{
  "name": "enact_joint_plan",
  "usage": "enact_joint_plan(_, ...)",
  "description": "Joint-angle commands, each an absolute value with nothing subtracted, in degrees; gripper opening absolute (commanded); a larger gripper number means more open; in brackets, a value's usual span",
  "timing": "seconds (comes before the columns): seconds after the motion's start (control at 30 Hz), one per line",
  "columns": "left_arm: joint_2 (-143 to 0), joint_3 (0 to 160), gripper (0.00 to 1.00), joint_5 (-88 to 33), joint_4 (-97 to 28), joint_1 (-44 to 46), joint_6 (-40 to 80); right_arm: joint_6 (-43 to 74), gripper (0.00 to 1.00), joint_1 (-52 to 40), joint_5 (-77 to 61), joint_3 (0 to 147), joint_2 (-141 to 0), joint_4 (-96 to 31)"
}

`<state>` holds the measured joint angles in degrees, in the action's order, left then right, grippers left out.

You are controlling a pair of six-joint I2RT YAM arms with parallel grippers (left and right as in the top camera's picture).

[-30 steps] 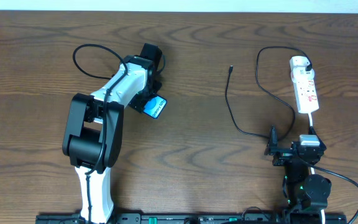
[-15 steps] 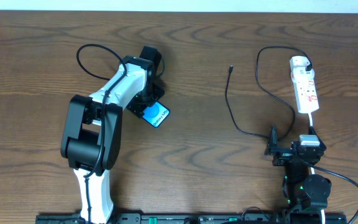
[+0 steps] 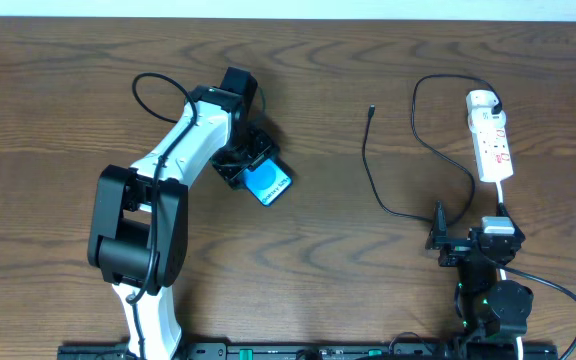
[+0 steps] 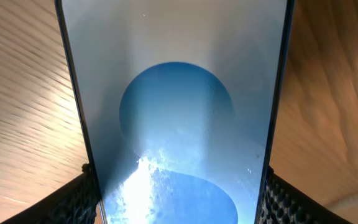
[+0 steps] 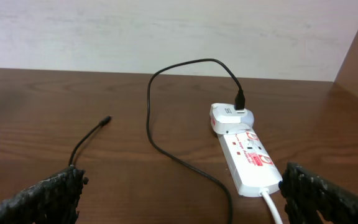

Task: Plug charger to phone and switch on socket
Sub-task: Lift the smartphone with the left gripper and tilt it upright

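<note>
Phone point(image 3: 268, 182) pinched between left gripper point(image 3: 251, 167) jaws, right gripper point(image 5: 180, 183) jaws spread wide, charger point(image 3: 368, 170) looping between them, socket point(image 3: 491, 145) far right.

Even, bright light over the table point(image 3: 318, 300), faint soft shadow just beside the phone point(image 3: 267, 182), white glare low on the phone's screen in the left wrist view, wood either side of it blurred, right wrist view sharp

Dark wooden table point(image 3: 308, 290), pale wall point(image 5: 104, 31) behind it.
</note>
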<state>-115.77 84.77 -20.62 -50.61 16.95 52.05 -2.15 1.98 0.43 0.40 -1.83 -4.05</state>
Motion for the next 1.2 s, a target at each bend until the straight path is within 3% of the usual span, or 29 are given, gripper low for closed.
enact_joint_plan(0.0,-114.2,84.7,0.66,-32.7,-51.0,17.0,48.1,-2.6,0.99,1.4,0.5,0.3,-1.8,-4.3)
enact_joint_plan(0.43,-114.2,84.7,0.66,-54.1,-50.9,17.1,46.0,-2.6,0.99,1.4,0.5,0.3,-1.8,-4.3)
enact_joint_plan(1.17,-114.2,84.7,0.66,-63.1,-50.9,17.1,46.1,-2.6,0.99,1.4,0.5,0.3,-1.8,-4.3)
